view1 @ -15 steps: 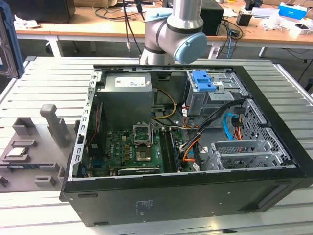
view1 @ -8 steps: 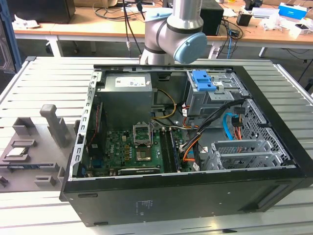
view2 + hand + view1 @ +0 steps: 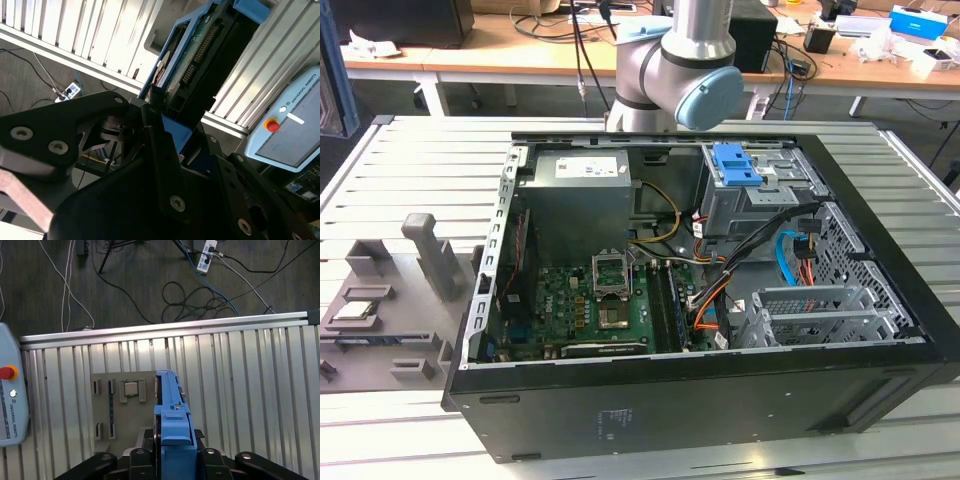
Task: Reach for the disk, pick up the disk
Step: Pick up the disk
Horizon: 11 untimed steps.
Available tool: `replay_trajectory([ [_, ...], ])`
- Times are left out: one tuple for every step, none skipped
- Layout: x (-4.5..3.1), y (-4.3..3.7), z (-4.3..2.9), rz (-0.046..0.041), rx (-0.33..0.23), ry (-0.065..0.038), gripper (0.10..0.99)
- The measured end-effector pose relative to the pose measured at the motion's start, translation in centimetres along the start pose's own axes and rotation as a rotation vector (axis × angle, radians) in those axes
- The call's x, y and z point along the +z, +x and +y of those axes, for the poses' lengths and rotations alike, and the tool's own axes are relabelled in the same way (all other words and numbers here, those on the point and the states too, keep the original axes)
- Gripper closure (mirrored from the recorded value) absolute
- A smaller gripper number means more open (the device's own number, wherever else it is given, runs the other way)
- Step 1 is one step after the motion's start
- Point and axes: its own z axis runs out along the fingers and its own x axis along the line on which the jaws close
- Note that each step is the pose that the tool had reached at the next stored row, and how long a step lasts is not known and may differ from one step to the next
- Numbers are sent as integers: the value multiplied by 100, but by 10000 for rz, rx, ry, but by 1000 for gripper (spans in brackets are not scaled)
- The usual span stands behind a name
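Black fingers (image 3: 161, 150) of the gripper (image 3: 180, 122), nearest the lens in both wrist views, are pinched on the disk (image 3: 200, 50), apparently one against each broad face. The disk is carried edge-on, connector face exposed, in the air above the grey fixture plate (image 3: 107, 405), touching nothing but the fingers. The pick-up is judged as good as made. To hold it well, the pinch should sit square on the broad faces rather than on the green circuit board. The faces are likely to slip if the disk tilts, so a steady, level carry suits. Slatted bench (image 3: 410, 170): broad bare aluminium around the plate, giving ample free room. Computer case (image 3: 720, 410): open, lying just beside the plate on the exterior view's right; its raised black walls are the nearest tall obstacle. Arm (image 3: 680, 70): stands past the case's far wall in the exterior view, well apart from the plate. Bench border: a straight rail past the plate in the first wrist view, with floor and loose cables (image 3: 200, 295) beyond it, so no support exists there. Teach pendant (image 3: 10, 405): at the bench's end, well apart from the plate. Processor chip (image 3: 131, 388): seated in a pocket of the plate, far below the disk.
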Motion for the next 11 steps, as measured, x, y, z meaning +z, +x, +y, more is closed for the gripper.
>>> replay_trajectory([
  [-13,0,0,1,0,-1,714],
  [-37,0,1,1,0,-1,714],
  [-53,0,2,0,0,0,714],
  [-62,0,2,1,0,-1,714],
  [-62,0,2,0,0,-1,714],
  [-62,0,2,0,0,-1,714],
  [-62,0,2,-1,0,0,714],
  [-63,0,2,-1,0,-1,714],
  [-63,0,2,-1,0,-1,714],
  [-63,0,0,-1,0,-1,714],
  [-63,-2,-21,-1,0,-1,714],
])
